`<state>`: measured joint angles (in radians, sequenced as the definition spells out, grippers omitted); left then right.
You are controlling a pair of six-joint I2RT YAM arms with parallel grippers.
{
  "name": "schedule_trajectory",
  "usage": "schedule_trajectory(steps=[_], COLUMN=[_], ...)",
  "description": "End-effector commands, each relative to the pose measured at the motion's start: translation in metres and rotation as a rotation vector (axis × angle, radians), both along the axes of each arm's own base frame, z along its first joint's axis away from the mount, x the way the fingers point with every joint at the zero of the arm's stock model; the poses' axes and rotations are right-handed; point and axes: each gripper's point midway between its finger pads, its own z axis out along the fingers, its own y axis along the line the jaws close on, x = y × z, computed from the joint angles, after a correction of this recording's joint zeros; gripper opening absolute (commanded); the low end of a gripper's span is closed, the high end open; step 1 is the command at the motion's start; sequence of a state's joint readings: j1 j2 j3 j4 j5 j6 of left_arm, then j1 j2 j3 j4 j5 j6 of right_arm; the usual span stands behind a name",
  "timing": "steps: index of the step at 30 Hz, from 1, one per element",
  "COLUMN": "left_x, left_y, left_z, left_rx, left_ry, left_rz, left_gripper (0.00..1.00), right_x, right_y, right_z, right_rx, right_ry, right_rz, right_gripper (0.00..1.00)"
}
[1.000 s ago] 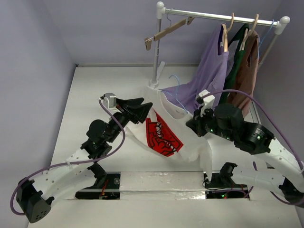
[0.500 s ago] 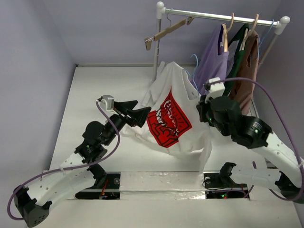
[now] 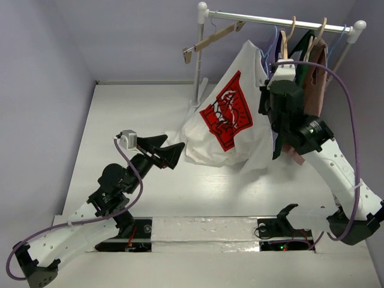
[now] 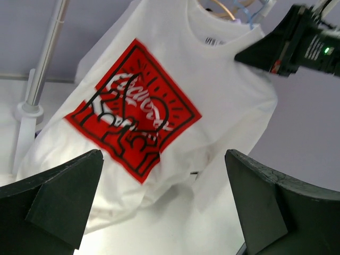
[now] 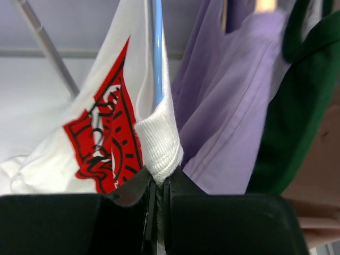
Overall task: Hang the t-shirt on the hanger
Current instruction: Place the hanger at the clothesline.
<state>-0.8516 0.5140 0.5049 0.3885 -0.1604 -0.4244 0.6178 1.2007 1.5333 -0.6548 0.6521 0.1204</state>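
Note:
The white t-shirt (image 3: 228,114) with the red graphic hangs in the air, its hem trailing on the table. It also shows in the left wrist view (image 4: 159,106). My right gripper (image 3: 268,81) is raised close under the rail. In the right wrist view my right gripper (image 5: 159,180) is shut on the ribbed collar of the t-shirt (image 5: 101,138), and the light-blue hanger (image 5: 156,53) rises straight out of that collar. My left gripper (image 3: 168,147) is open and empty, low on the left, apart from the shirt; it faces the graphic in its own view (image 4: 163,154).
The clothes rail (image 3: 276,23) stands at the back right on a pole (image 3: 198,60). A tan wooden hanger (image 3: 210,39) hangs at its left end. A purple shirt (image 5: 234,106), a dark green garment (image 5: 303,106) and a brown garment (image 3: 315,72) hang right behind the t-shirt.
My right gripper has lifted the t-shirt and hanger from the table up toward the rail. My left gripper has drawn back down and left, still open.

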Motion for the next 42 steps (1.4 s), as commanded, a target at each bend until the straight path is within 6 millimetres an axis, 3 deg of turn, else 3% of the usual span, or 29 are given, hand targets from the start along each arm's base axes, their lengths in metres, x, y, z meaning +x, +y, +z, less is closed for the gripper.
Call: schedule_trajectory(steps=[1, 3, 6, 15, 25, 29, 35, 40, 42], left_x=[0.003, 0.003, 0.001, -0.001, 0.000, 0.001, 0.002, 0.002, 0.003], left_y=[0.000, -0.001, -0.002, 0.001, 0.001, 0.000, 0.000, 0.001, 0.001], left_z=[-0.009, -0.011, -0.010, -0.008, -0.009, -0.009, -0.011, -0.011, -0.012], left_rx=[0.018, 0.017, 0.013, 0.005, 0.008, 0.012, 0.020, 0.020, 0.022], left_ry=[0.001, 0.010, 0.005, -0.005, -0.005, -0.002, 0.002, 0.004, 0.004], left_rz=[0.017, 0.013, 0.004, 0.006, 0.007, 0.005, 0.015, 0.018, 0.021], left_gripper=[0.99, 0.99, 0.99, 0.99, 0.99, 0.99, 0.99, 0.99, 0.99], right_x=[0.015, 0.021, 0.036, 0.084, 0.100, 0.107, 0.118, 0.115, 0.112], right_y=[-0.014, -0.023, -0.016, -0.015, -0.032, -0.029, -0.016, -0.014, -0.015], right_z=[0.070, 0.082, 0.087, 0.085, 0.086, 0.076, 0.037, 0.036, 0.034], right_rx=[0.084, 0.082, 0.067, -0.026, -0.042, -0.039, -0.036, -0.014, -0.006], right_ry=[-0.210, -0.233, -0.235, -0.212, -0.229, -0.213, -0.153, -0.154, -0.146], right_rz=[-0.066, -0.087, -0.069, -0.088, -0.143, -0.127, -0.085, -0.075, -0.079], right_gripper=[0.00, 0.00, 0.00, 0.00, 0.00, 0.00, 0.00, 0.00, 0.14])
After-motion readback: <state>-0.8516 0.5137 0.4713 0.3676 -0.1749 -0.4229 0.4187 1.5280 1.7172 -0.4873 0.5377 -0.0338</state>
